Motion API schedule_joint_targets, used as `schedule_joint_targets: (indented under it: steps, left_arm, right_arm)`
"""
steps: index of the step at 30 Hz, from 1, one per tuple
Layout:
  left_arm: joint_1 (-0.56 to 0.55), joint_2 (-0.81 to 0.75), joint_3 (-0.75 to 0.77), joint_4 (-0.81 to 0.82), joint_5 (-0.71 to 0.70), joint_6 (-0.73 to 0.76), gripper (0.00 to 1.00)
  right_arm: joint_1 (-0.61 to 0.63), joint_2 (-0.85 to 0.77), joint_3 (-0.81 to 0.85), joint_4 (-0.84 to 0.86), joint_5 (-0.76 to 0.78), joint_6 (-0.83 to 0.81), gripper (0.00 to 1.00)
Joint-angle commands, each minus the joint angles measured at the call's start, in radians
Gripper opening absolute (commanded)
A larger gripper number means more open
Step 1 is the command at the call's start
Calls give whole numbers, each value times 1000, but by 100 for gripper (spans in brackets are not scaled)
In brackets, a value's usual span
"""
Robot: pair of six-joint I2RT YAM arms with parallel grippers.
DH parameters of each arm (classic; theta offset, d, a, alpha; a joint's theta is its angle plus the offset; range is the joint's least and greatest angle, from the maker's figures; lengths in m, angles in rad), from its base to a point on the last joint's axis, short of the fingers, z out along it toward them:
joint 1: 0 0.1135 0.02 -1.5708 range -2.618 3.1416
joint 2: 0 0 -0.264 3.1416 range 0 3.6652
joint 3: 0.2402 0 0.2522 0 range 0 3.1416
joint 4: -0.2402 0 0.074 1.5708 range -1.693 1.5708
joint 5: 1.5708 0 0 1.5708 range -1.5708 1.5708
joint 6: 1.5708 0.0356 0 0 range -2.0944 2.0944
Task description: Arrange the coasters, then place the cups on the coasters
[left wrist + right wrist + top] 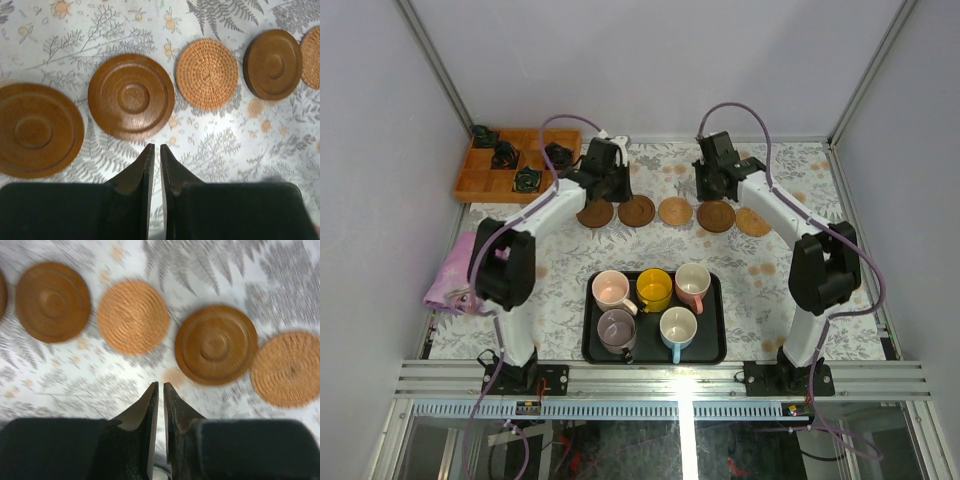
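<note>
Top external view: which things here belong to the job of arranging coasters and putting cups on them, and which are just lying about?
Job: five flat round brown coasters in a row, three wooden, two woven; five small handled cups on the black rectangular tray.
Lying about: orange wooden compartment box with small black objects; pink cloth.

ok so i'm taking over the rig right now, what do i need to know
Left gripper: jaws nearly closed, holding nothing, above the table just short of the coaster row.
Right gripper: same, nearly closed and empty.
Coasters: all five in a row across the far side of the table.
Cups: all five in the black tray near the arm bases.
Done: the coasters look arranged.
Left: move each cup onto a coaster; none is placed yet.
</note>
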Motion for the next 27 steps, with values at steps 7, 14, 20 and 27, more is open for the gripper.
schedule_joint_targets:
  steps: [7, 14, 20, 27]
  left_arm:
    - [6, -306, -414, 205, -12, -52, 19]
    - [5, -388, -507, 230, -14, -58, 22]
    - [5, -438, -539, 222, -39, -75, 22]
    - [7, -465, -551, 185, -116, -64, 40]
  right_arm:
    - [-34, -120, -287, -9, 147, 67, 15]
    - [-43, -44, -296, -10, 135, 115, 14]
    - [-53, 18, -299, -6, 112, 138, 22]
    - [-65, 69, -293, 5, 91, 145, 37]
